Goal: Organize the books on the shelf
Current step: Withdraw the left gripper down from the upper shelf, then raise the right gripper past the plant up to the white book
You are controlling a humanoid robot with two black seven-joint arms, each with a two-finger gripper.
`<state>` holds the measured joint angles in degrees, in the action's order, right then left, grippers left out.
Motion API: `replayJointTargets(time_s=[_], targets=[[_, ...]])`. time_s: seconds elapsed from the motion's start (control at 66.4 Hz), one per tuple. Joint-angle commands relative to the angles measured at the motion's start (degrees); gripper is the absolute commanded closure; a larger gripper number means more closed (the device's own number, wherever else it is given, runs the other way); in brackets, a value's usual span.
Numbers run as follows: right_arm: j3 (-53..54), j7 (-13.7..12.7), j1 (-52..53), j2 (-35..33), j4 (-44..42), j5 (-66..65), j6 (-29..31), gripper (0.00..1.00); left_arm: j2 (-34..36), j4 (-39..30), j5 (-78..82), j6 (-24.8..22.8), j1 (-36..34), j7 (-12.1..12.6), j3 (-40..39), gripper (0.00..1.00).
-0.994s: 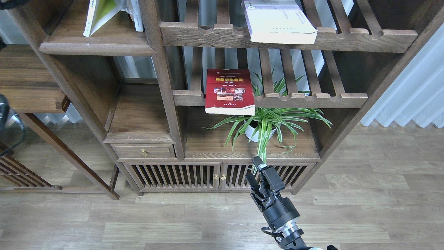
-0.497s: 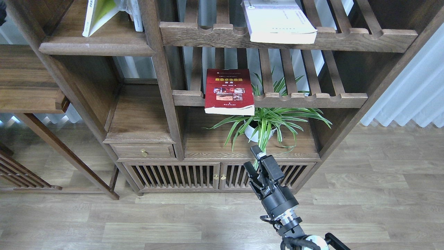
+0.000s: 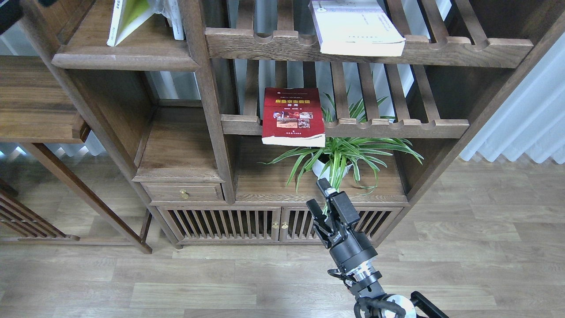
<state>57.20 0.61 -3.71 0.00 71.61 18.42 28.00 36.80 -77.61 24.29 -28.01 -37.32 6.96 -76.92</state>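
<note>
The yellow-green book (image 3: 126,17) stands leaning on the dark plank shelf (image 3: 123,56) at the top left. The dark red book (image 3: 291,115) lies flat on the middle slatted shelf and overhangs its front rail. The pale lilac-white book (image 3: 356,27) lies flat on the upper slatted shelf, also overhanging. My right gripper (image 3: 318,195) is open and empty, in front of the cabinet, below the red book and close to the plant's hanging leaves. A dark part of my left arm (image 3: 9,13) shows at the top left corner; its fingers cannot be told apart.
A spider plant in a white pot (image 3: 337,160) stands under the red book. A white wrapped item (image 3: 173,17) leans beside the yellow-green book. The slatted cabinet doors (image 3: 247,223) and a drawer (image 3: 183,193) are below. A side table (image 3: 35,106) is at the left and a curtain (image 3: 529,119) at the right.
My right gripper has risen and moved a little left, toward the plant and the shelves. The dark arm part at the left edge has gone from mid-height; only the top-left corner part shows.
</note>
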Motion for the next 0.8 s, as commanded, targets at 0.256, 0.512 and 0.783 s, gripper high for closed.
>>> replayJointTargets(time_s=[0.256,0.512,0.783], targets=[[1.0,0.1,2.7,-2.0,6.0,0.0,0.0,0.01,-1.2,-1.4,-0.5,0.0,25.5,0.3,-5.4,0.05],[6.2,0.1,6.7,-3.2,9.1,0.2,0.0,0.02,-9.0,-0.4,-0.4,0.0,32.1,0.5,-11.7,0.04],[8.2,0.0,12.1,-2.9,12.9,0.3,-4.6,0.02,-10.2,1.1,-0.4,0.0,32.1,0.5,-11.8,0.04]])
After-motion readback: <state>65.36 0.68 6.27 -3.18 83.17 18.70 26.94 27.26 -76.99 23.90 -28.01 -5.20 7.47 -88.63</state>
